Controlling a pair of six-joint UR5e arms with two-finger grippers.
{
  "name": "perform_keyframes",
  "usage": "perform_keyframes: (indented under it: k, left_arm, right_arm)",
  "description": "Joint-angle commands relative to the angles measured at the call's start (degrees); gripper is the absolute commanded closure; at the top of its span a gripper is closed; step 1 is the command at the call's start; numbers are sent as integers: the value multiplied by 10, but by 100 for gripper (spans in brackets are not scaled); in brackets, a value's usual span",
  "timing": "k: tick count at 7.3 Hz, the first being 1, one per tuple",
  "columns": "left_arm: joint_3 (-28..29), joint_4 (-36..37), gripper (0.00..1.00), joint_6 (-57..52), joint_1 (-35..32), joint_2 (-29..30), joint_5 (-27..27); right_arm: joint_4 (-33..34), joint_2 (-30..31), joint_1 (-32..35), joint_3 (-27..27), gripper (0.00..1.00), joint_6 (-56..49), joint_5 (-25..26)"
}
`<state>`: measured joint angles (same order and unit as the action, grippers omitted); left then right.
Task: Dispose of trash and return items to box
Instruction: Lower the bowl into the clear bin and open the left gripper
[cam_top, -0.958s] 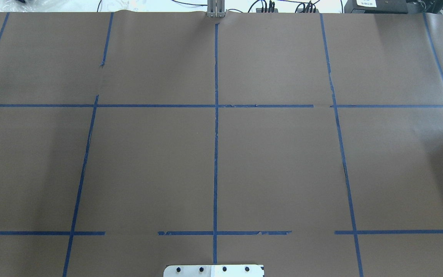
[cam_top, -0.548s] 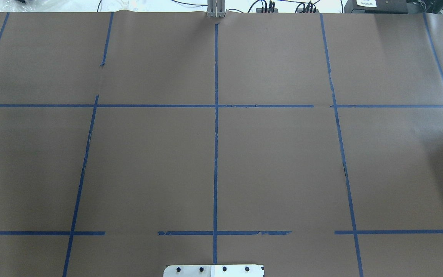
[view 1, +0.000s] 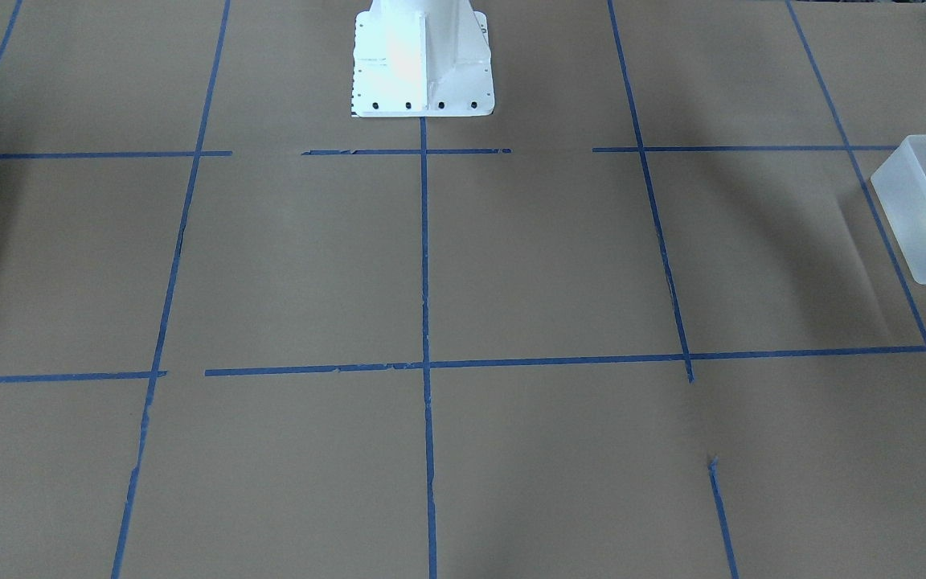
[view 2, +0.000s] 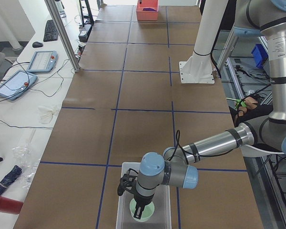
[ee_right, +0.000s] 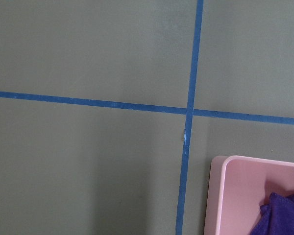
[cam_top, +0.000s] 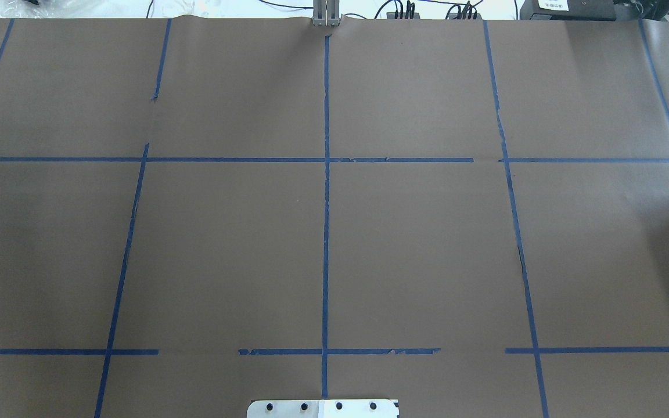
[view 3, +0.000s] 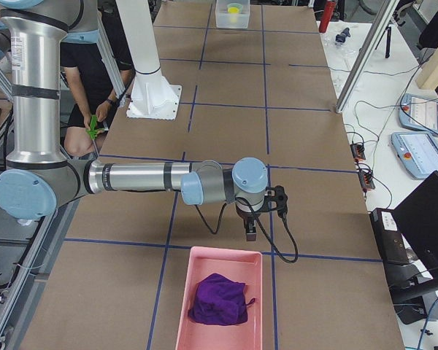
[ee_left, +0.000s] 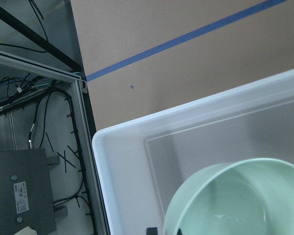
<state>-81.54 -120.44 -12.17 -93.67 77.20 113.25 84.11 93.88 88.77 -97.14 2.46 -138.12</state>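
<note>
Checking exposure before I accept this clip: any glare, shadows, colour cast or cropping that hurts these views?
Front-facing: the base is blown out white, soft shadows lie on the paper, and the bin is cut by the edge. Overhead: the bright strip along the top is overexposed. Right wrist: the paper looks grey-green, not brown. Left wrist: the bowl is cropped.

R end effector (view 3: 251,235) nr pink tray (view 3: 226,264), cloth (view 3: 219,300) inside

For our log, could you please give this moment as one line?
left gripper by green bowl at box | right gripper near pink tray | open/shut unclear
</note>
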Motion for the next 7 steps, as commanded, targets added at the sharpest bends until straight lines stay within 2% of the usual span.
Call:
perform_keyframes:
  k: [1, 3, 4, 6, 7]
  left_arm:
    - [-17, 4, 0, 6, -18, 8, 24]
    - [-82, 13, 0, 35, -19, 9, 78]
    - [-120, 32, 0, 101, -18, 10, 93]
    - [-184, 114, 0, 115, -12, 15, 113]
    - [-191, 128, 0, 116, 3, 16, 153]
  right_arm:
    - [0, -2, 0, 0, 0, 0, 0]
    - [0, -4, 0, -1, 0, 0, 0]
    - [-1, -5, 0, -2, 0, 0, 0]
    - [0, -5, 0, -8, 0, 0, 0]
    - [-1, -5, 0, -8, 0, 0, 0]
